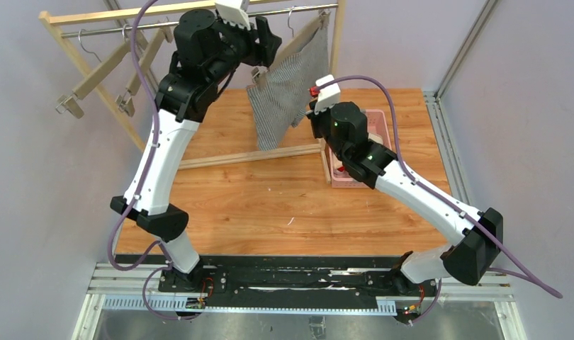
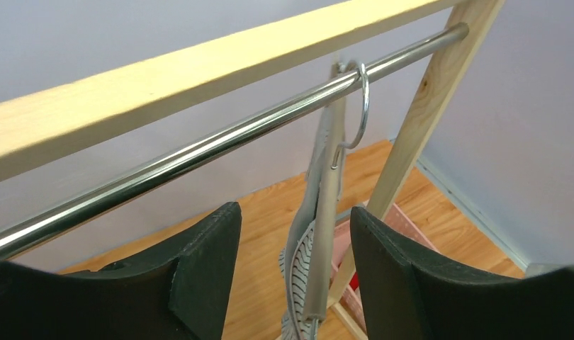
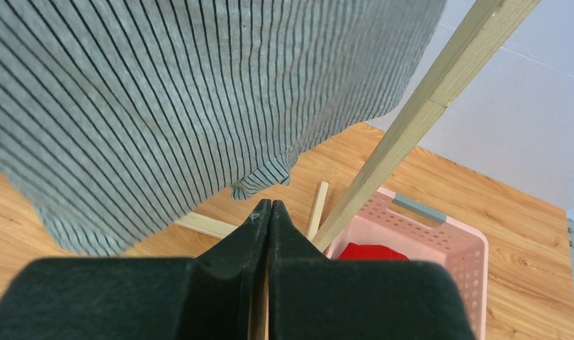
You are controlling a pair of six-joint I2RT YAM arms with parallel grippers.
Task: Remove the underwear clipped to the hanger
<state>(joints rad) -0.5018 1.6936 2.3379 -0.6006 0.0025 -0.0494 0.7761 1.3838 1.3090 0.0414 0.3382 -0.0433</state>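
Watching left gripper (image 2: 293, 221): jaws apart, empty, flanking hanger (image 2: 325, 234) under rail (image 2: 199, 159). Pinstriped underwear (image 3: 164, 92) hangs clipped there, above right gripper (image 3: 268, 207), pinched shut on nothing. My worry: clip releases, nobody holds cloth, it drops onto worktop (image 3: 29, 212), missing basket (image 3: 440, 248).

Left tool (image 2: 291, 216) raised, jaws apart; right tool (image 3: 269, 205) lower, jaws together.
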